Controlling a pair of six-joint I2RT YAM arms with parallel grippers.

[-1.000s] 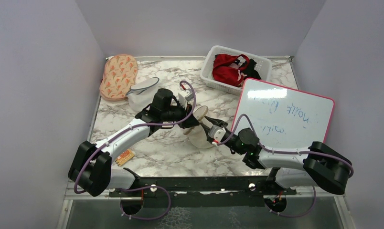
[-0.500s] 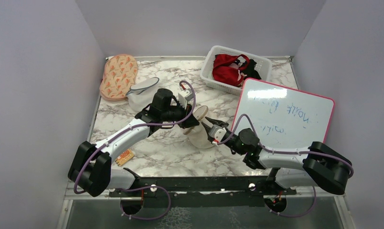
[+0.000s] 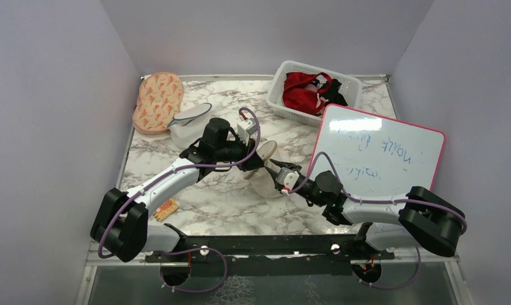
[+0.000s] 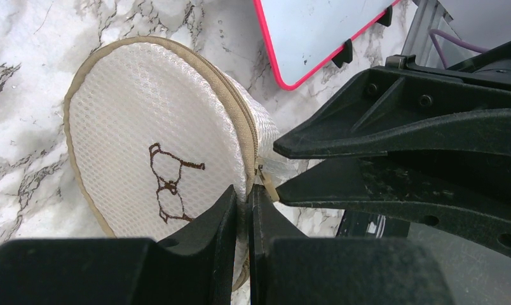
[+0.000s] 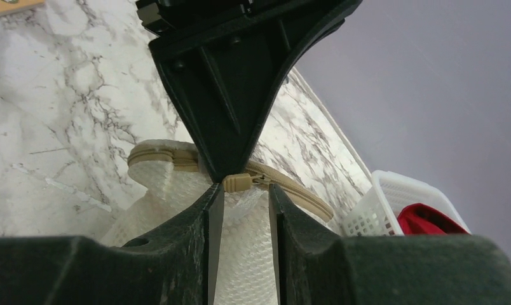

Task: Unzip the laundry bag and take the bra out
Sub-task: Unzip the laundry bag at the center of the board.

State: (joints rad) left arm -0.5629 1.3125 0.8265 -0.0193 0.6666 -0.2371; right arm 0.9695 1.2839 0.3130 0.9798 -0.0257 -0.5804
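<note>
The cream mesh laundry bag [image 3: 265, 183] stands on edge at the table's middle, its round face with the dark line drawing [image 4: 145, 127] towards the left wrist camera. My left gripper [image 3: 259, 162] [image 4: 248, 190] is shut on the bag's rim fabric beside the beige zip. My right gripper [image 3: 276, 168] [image 5: 243, 190] meets it from the other side. Its fingers stand apart, the beige zipper pull [image 5: 238, 182] [image 4: 270, 189] just at their tips and bag mesh [image 5: 167, 184] behind the gap. The zip looks closed. The bra is hidden.
A pink-framed whiteboard [image 3: 380, 152] leans at the right. At the back right a white basket [image 3: 281, 82] holds a red garment [image 3: 304, 89]. An orange-patterned pouch [image 3: 157, 101] and a white-grey pouch [image 3: 189, 124] lie back left. A small orange item [image 3: 166, 208] lies near the left arm.
My right gripper has crept a little towards the bag and its fingers have narrowed slightly. The left gripper and the bag have stayed put.
</note>
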